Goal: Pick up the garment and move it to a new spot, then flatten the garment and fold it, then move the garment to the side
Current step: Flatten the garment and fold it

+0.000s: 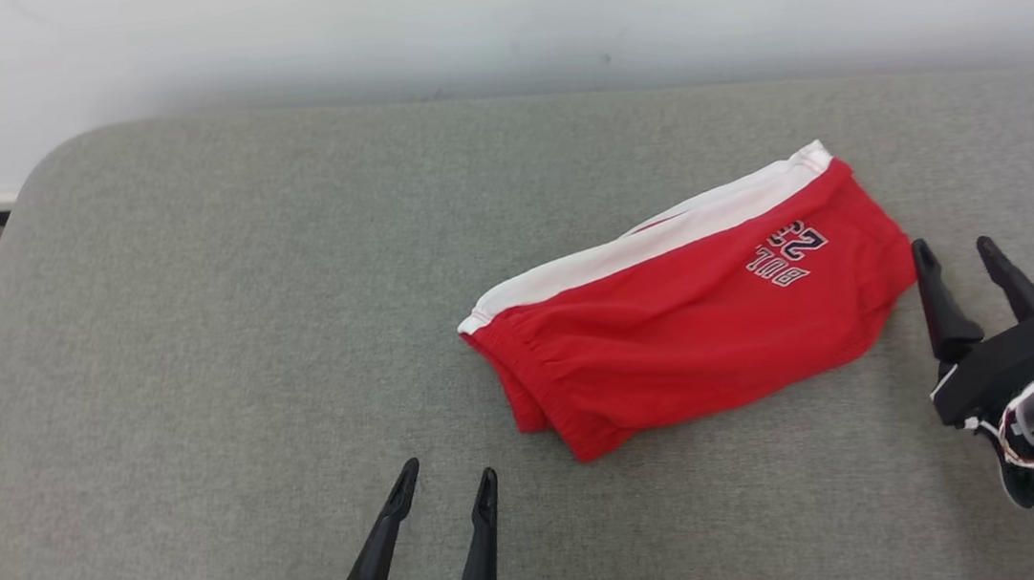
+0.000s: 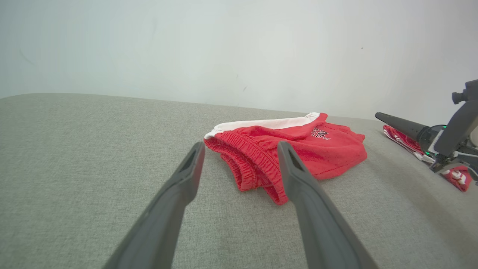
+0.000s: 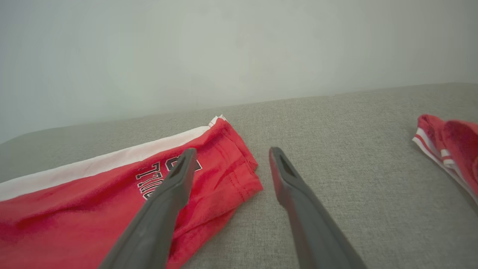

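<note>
1. the garment (image 1: 693, 319), red shorts with a white stripe (image 1: 656, 242) along one side, lies on the grey cushion (image 1: 198, 362), a little to the 3 o'clock side of the middle in the head view.
2. it lies folded in layers. its elastic waistband (image 2: 257, 157) is at the 8 o'clock end, and the dark lettering (image 1: 787, 257) is near the 2 o'clock end.
3. the left gripper (image 1: 449, 470) is at 7 o'clock from the garment. its two fingers are spread apart and there is nothing between them. it is near the waistband but not touching it.
4. in the left wrist view, the left gripper (image 2: 241, 145) points at the waistband end of the garment (image 2: 317, 153).
5. the right gripper (image 1: 952, 244) is at 3 o'clock from the garment, just beside its edge. its fingers are also apart and hold nothing.
6. in the right wrist view, the right gripper (image 3: 231, 150) is over the corner of the garment (image 3: 74, 209) where the lettering is.
7. a second red cloth (image 3: 448, 142) with white stripes lies further at 3 o'clock, well apart from the garment.
8. a pale wall (image 1: 449, 9) is behind the cushion, at 12 o'clock.
</note>
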